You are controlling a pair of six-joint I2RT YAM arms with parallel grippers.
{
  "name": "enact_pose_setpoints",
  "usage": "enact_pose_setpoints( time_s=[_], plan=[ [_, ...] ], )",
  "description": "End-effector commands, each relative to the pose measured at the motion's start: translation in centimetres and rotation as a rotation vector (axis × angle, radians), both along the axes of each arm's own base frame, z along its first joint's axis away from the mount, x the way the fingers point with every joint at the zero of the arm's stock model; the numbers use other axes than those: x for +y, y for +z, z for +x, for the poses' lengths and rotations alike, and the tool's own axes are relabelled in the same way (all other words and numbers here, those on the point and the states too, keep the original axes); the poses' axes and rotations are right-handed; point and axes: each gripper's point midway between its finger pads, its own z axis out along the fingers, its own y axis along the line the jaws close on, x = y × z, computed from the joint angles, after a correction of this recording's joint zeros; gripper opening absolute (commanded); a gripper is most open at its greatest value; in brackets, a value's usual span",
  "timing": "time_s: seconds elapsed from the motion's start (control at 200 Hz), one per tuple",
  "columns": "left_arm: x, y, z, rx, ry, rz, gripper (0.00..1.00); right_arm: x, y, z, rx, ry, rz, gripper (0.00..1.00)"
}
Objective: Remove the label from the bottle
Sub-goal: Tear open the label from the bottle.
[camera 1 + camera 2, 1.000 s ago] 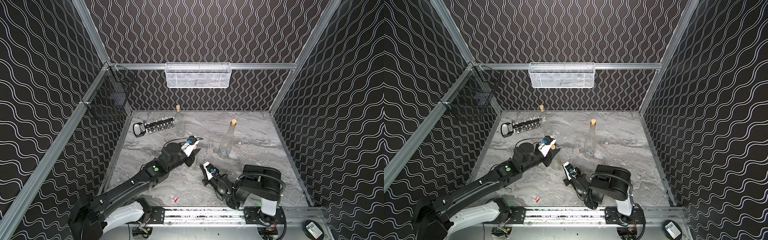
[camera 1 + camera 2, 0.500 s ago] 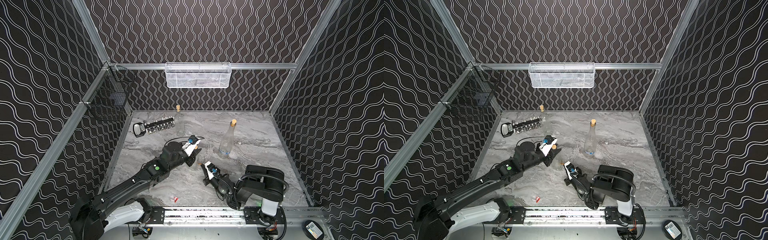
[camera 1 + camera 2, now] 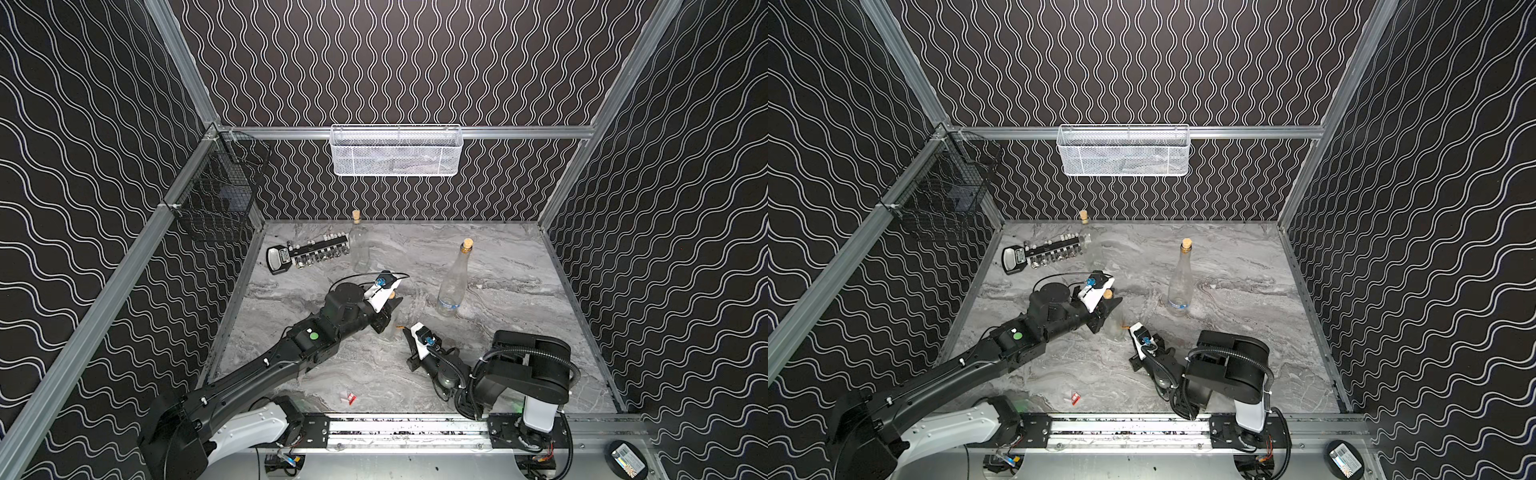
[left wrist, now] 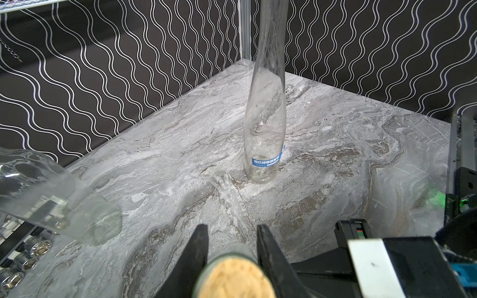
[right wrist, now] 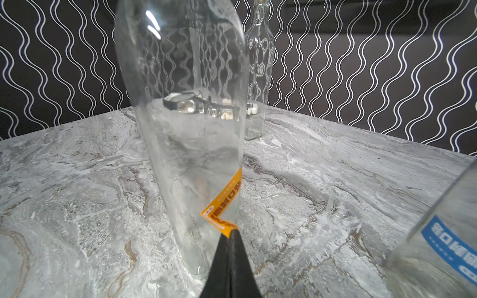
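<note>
- Bottle (image 5: 185,129): clear glass, standing on its base on the grey marbled table (image 3: 519,291), in the near middle between the two arms. It is also visible in both top views (image 3: 390,328) (image 3: 1115,328).
- Cork (image 4: 232,281): a pale stopper seated in the bottle mouth.
- Left gripper (image 4: 232,232): the jaws are clamped on the bottle neck just below the cork, one finger on each side of the glass. A top view shows it at the bottle top (image 3: 392,305).
- Right gripper (image 5: 230,233): the jaws are pressed together, pinching the free end of the label. It sits low, just beside the bottle's lower wall (image 3: 406,330).
- Label (image 5: 227,198): a narrow orange strip printed with dark and white characters that are too small and skewed to read.
  - The lower end is off the glass, folded in a zigzag and caught between the right fingertips.
  - The upper stretch runs up along the bottle wall.
  - In both top views it shows only as a small orange fleck (image 3: 400,327) (image 3: 1124,326).
- Second bottle (image 3: 453,282): tall, corked, upright, and well apart from the held bottle on the right arm's side.
- Blue label (image 4: 267,161): a band near the second bottle's base with white characters, not legible here.
- Third bottle (image 3: 358,245): corked, standing near the back wall just beside the socket rail (image 3: 311,255).
- Red-and-white scrap (image 3: 348,397): lies on the table near the front rail. Any print on it cannot be made out.
- Green round sticker (image 3: 314,335): fixed on the left arm.
</note>
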Motion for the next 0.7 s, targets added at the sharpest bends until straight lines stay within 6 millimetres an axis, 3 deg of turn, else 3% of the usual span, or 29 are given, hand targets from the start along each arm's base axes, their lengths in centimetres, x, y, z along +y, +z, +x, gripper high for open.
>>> enact_pose_setpoints(
  time_s=[0.0, 0.696],
  plan=[
    [1.19, -2.23, -0.03, 0.025, 0.019, 0.115, 0.0, -0.63, 3.51, 0.29, -0.061, -0.037, 0.144, 0.0],
    [1.16, -2.18, 0.02, 0.027, 0.018, 0.118, 0.0, -1.1, 3.75, 0.3, -0.066, -0.05, 0.146, 0.0]
  ],
)
